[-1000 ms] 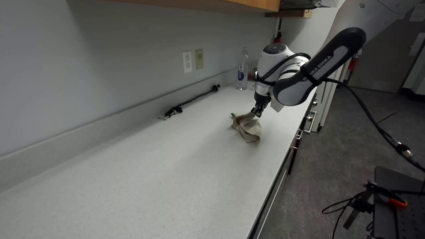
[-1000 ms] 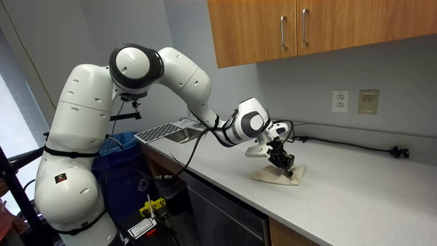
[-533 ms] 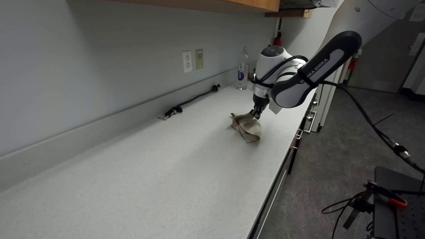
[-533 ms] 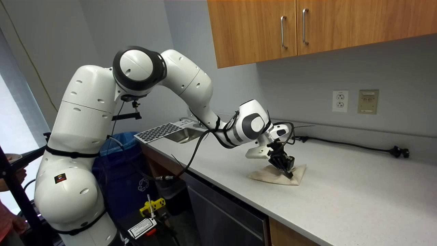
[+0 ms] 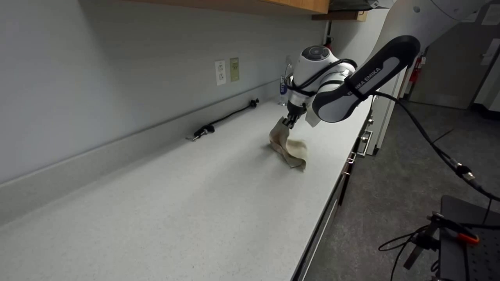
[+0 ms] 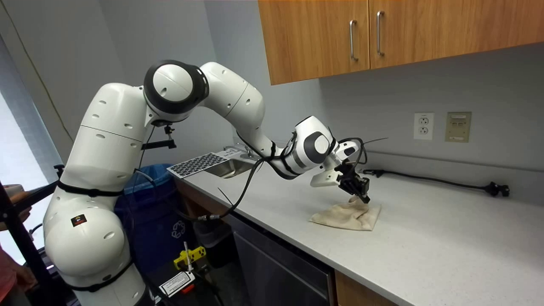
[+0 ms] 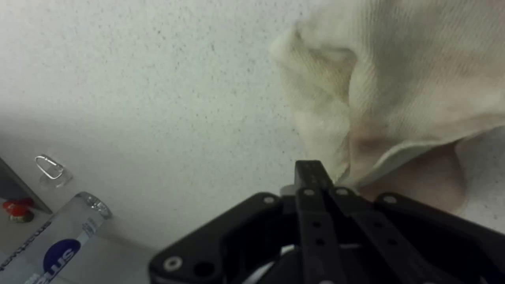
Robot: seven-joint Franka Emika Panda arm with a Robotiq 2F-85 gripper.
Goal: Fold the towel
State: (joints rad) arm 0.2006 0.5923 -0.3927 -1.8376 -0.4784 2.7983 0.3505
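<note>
The towel (image 6: 346, 216), cream-beige and creased, rests partly on a long, pale table (image 6: 450, 242), with a white robot arm (image 6: 238, 102) arched over it. In an exterior view, a clear bottle (image 5: 283, 88) stands on the far side. The end effector (image 5: 289, 125), fingers pressed together, grips a raised portion of the towel.

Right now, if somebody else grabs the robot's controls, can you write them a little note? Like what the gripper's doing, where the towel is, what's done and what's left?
Gripper: shut on the towel, holding one part of it up.
Where the towel is: the held part is raised; the rest lies rumpled on the counter.
Done: the towel is gripped and partly lifted.
Left: no finished fold yet. Probably bring the held part over the rest, lay it down, let go, then smooth it.
</note>
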